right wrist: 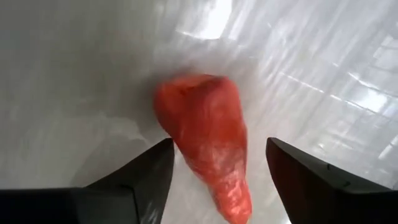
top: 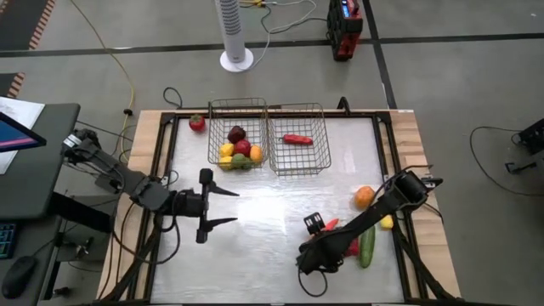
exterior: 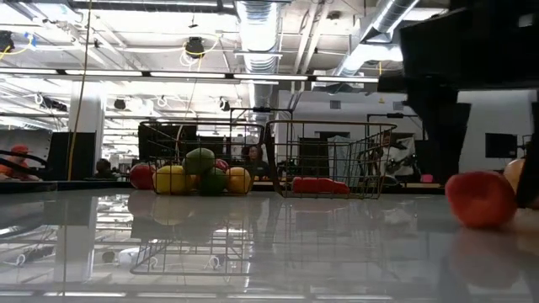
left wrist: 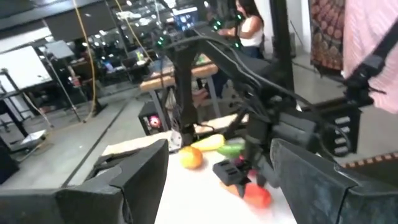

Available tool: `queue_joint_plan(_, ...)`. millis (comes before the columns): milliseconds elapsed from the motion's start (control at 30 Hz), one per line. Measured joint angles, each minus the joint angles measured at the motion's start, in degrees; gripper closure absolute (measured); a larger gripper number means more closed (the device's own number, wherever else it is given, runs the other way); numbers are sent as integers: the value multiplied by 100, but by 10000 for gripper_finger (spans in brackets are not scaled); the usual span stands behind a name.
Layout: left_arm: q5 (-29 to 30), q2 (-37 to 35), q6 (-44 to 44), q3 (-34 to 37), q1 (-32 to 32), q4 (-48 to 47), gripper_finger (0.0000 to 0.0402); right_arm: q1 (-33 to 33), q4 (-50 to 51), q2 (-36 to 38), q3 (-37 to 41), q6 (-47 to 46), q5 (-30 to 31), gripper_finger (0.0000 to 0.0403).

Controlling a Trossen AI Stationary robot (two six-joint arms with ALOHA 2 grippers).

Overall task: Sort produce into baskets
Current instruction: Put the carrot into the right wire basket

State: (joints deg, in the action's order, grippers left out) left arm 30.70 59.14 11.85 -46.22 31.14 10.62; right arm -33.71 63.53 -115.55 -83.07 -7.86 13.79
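Straddling carrot (right wrist: pixel 208 140), right fingers (right wrist: pixel 140 177) open, not gripping; left fingers (top: pixel 206 178) open, mid-table.

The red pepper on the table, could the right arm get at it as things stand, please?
Probably yes: the right hand is open and straddles the carrot, with the red pepper just beside it.

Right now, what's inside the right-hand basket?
Only one red chili lies in the right-hand basket. The low view shows the same single red piece; nothing seems hidden behind the open mesh.
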Motion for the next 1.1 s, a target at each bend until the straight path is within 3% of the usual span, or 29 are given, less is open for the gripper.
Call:
queue_joint_plan(133,176,-10,-21,0,240,-302,132,164,-239,0,0,206,-318,155)
queue_joint_plan(367,383,-8,335,0,487,-537,132,395,-184,4,-2,389,-495,257)
queue_joint_plan(533,469,-8,394,0,519,-515,132,564,690,10,-165,353,-346,262)
queue_joint_plan(667,690,-8,644,0,519,-514,132,695,1660,11,-586,261,432,258)
queue_joint_plan(833,1583,-8,716,0,517,-511,132,988,2664,11,-1293,-194,2058,244)
queue_joint_plan(967,2047,-8,684,0,513,-514,132,1363,2492,160,-1667,-245,3016,244)
queue_joint_plan(1100,2076,-8,598,0,513,-515,132,1832,2540,246,-1948,-265,3569,241)
